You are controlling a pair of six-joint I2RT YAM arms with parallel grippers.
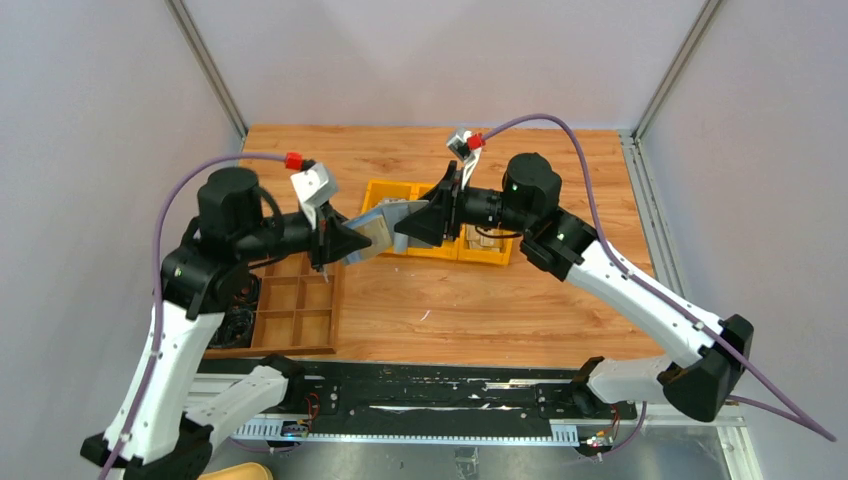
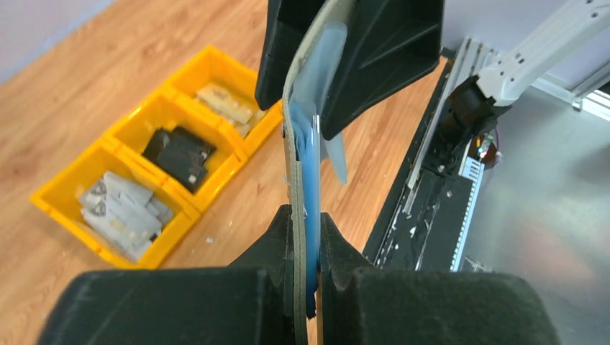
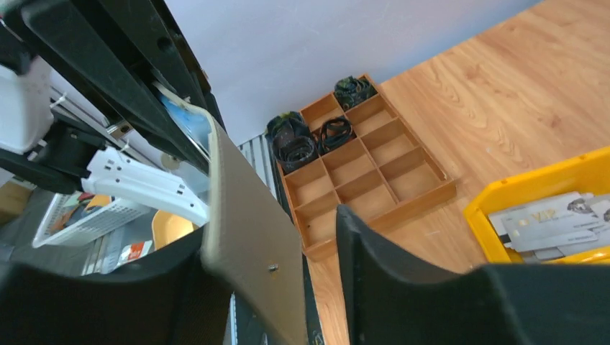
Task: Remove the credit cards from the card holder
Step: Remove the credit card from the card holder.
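Note:
The card holder (image 1: 380,232) hangs in the air between both arms, over the table's middle. My left gripper (image 1: 352,243) is shut on its near edge; in the left wrist view the fingers (image 2: 306,215) pinch the olive-grey cover and blue lining (image 2: 302,165). My right gripper (image 1: 418,222) stands open around the other end. There the grey-tan flap (image 3: 252,244) leans on one finger, with a gap to the other. Light grey credit cards (image 3: 547,223) lie in a yellow bin. Whether cards sit inside the holder I cannot tell.
Three joined yellow bins (image 1: 480,255) stand behind the grippers, holding grey cards (image 2: 122,205), a black item (image 2: 178,154) and tan cards (image 2: 226,104). A brown wooden compartment tray (image 1: 295,310) with black cables lies at the left. Metal frame rails line the near edge.

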